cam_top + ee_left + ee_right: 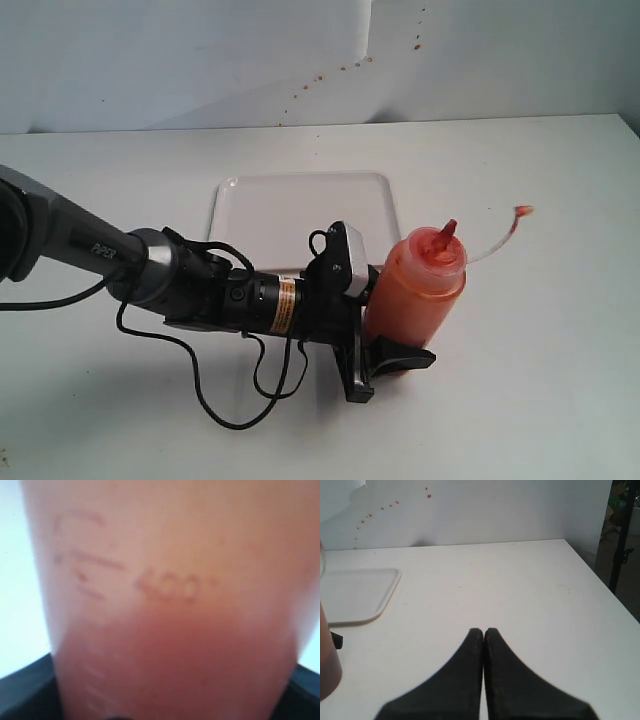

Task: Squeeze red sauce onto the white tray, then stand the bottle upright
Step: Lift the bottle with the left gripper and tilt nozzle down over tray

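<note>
Leftmost, the left arm [150, 265] reaches across the worktop [540, 340]. The white tray [300, 195] lies behind it, nearer the back edge. The part of the tray I can see is bare, with no red sauce on it.

The left gripper [392, 345] sits low around the bottle [415, 295]. One black finger [405, 357] is at the near side of the base and the other is hidden behind. In the left wrist view the bottle fills the frame between the finger edges. I honestly can't tell whether the pads are pressing or just bracketing it.

The bottle stands roughly upright on the worktop, just off the tray's front right corner. Its nozzle [447, 232] points up and the tethered cap [523, 210] dangles out to the right.

My guess on handling: soft, thin walls that cave under pressure, mostly full so fairly hefty, and smooth plastic that could be slick. I'd grab mid-body for squeezing, since a low grip means less control when tipping. A hard clamp with the cap off could squirt early.

The right gripper [483, 630] hangs over the right side of the worktop, fingers pressed together, holding nothing.
</note>
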